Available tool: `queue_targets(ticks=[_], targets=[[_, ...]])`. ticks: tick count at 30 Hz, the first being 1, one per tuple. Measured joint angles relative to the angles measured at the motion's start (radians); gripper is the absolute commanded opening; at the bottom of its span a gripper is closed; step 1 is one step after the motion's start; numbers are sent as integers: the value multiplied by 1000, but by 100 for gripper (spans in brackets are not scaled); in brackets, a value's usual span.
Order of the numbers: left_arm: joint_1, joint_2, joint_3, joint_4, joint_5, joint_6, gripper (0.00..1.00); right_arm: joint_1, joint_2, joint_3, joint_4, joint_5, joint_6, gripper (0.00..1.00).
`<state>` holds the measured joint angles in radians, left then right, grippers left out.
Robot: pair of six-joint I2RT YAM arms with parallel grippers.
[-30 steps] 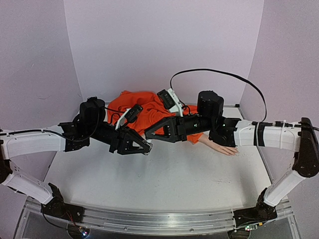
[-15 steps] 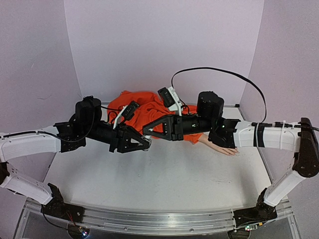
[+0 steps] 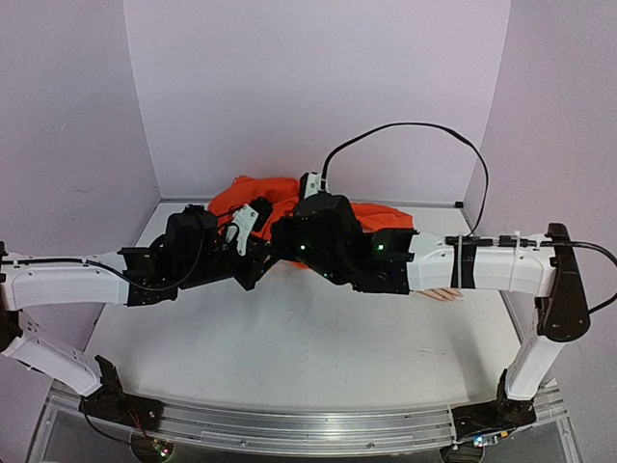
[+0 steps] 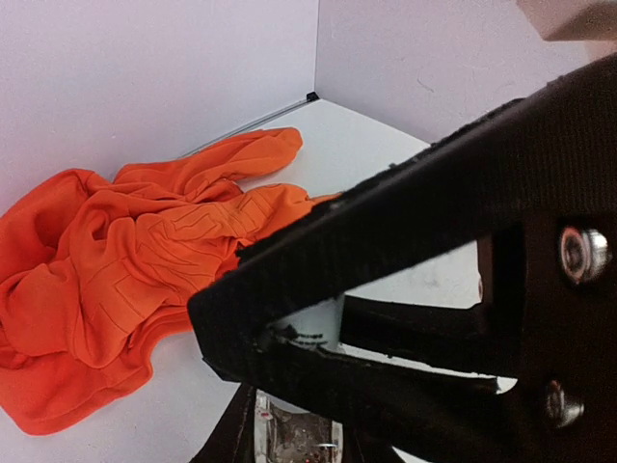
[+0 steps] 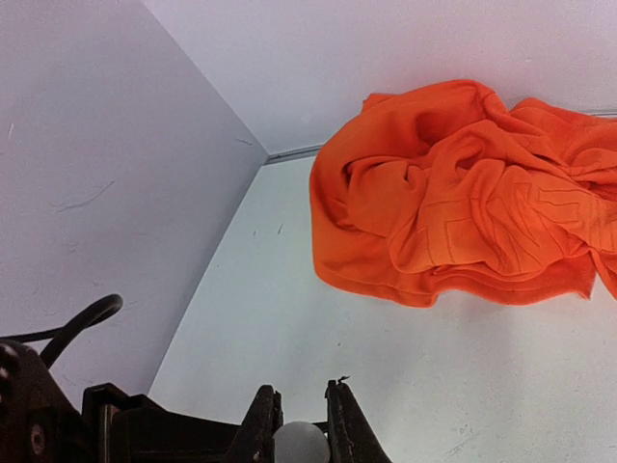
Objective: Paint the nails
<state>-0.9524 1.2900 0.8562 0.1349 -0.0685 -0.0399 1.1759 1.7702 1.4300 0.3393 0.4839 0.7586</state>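
both arms have swung in toward each other since a second ago. the right forearm (image 3: 482,268) now covers most of the pale peach mannequin hand (image 3: 439,293), leaving only its slim fingers showing on the white desk (image 3: 289,357) at the right. the nails (image 3: 455,296) at those fingertips are too small to make out and lie well apart from both end effectors. the left end effector (image 4: 297,442) is clamped on a small clear bottle (image 4: 287,424). the right end effector (image 5: 302,405) is closed on the bottle's rounded white cap (image 5: 301,442), one finger on each side. behind them the crumpled orange fabric sleeve (image 5: 453,193) lies on the desk near the back wall (image 3: 318,87).
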Motion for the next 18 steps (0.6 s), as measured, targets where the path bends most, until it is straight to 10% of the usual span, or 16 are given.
queue_targets(ticks=[3, 6, 13, 18], targets=[[-20, 0, -3, 11, -34, 22, 0, 22, 3, 4, -13, 69, 21, 0], [-24, -18, -43, 55, -32, 24, 0, 30, -4, -3, -3, 70, 9, 35], [3, -129, -156, 93, -31, -57, 0, 50, -157, -131, -2, -196, -112, 77], [12, -202, -161, 79, 113, -86, 0, -51, -335, -239, 14, -423, -234, 81]])
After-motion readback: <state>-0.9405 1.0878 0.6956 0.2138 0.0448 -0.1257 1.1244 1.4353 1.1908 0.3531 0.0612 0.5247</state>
